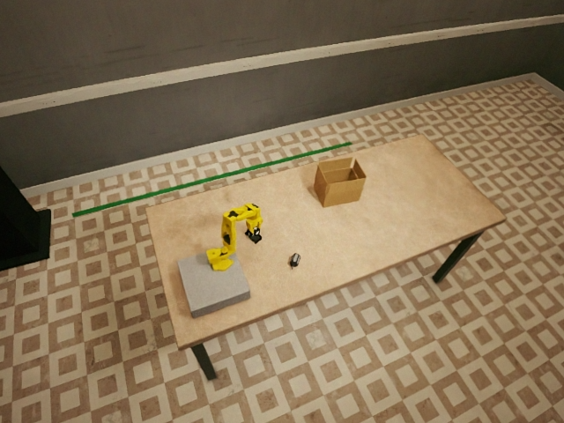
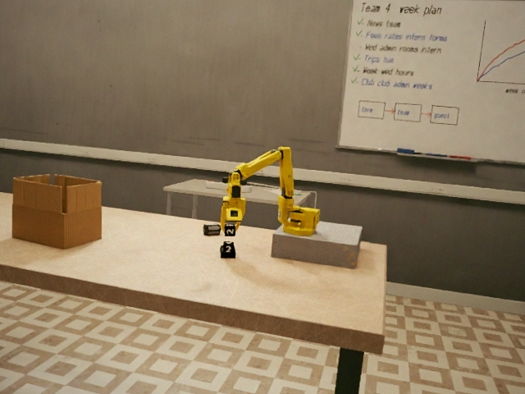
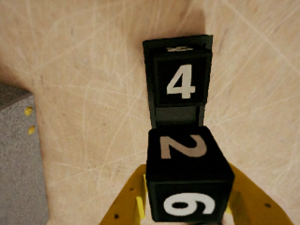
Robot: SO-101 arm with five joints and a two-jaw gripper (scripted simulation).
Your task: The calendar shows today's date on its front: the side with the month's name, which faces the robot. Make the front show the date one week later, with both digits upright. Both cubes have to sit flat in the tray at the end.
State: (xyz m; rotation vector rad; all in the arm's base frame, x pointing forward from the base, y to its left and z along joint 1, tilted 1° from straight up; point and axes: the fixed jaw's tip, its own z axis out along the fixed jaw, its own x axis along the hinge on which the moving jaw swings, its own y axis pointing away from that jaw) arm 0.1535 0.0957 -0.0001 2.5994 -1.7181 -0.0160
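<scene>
- Wrist view: the fingers [image 1: 253, 231] [image 2: 230, 227] are closed on a black digit cube [image 1: 256, 231] [image 2: 230, 230] [image 3: 189, 161], one on each side, its 6 and 2 both turned sideways.
- The calendar's tray [image 3: 177, 115] stands on the counter [image 1: 387, 204] [image 2: 139, 254] under the gripper, with the other cube [image 2: 227, 249] [image 3: 180, 77] in one end, a 4 on its top. The slot beside it shows partly bare; the held cube hides the rest.
- A gap in the exterior view shows the held cube hanging above the tray, apart from it.
- The front is out of sight, so I cannot read the date or the month. Choosing a face without that reading could give a wrong date.
- Lowered without the right turn, this cube could leave its front digit lying sideways or wrong.
- Coming down slightly off line, it could catch the tray's rim or the seated cube, then sit tilted or push that cube askew.
- If the grip is off centre, the cube could pivot between the fingers on contact.
- The arm [image 1: 227, 232] [image 2: 262, 164] rises from its base, bends over at the elbow and reaches out, its wrist dropping so that the fingers point down.
</scene>
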